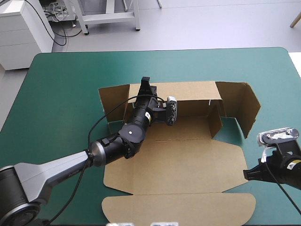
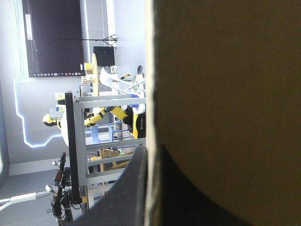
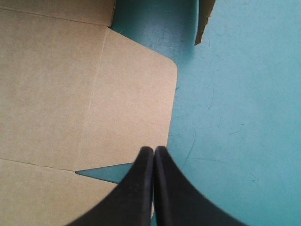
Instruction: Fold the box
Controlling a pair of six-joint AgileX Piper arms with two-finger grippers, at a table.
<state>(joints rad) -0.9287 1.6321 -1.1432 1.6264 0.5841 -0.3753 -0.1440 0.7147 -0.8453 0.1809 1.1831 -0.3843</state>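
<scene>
The box (image 1: 178, 160) is seen in the middle of the high view on the teal-green cover (image 1: 61, 94). Its far wall and the side flaps toward the upper left and upper right are raised, and its lid is laid flat toward the bottom edge. The left gripper (image 1: 146, 85) is clamped on the top edge of the far wall, the board caught between its black fingers. The right gripper (image 3: 153, 153) is held at the lower right of the high view, fingers pressed together with nothing between them, just beside the edge of the flat lid.
</scene>
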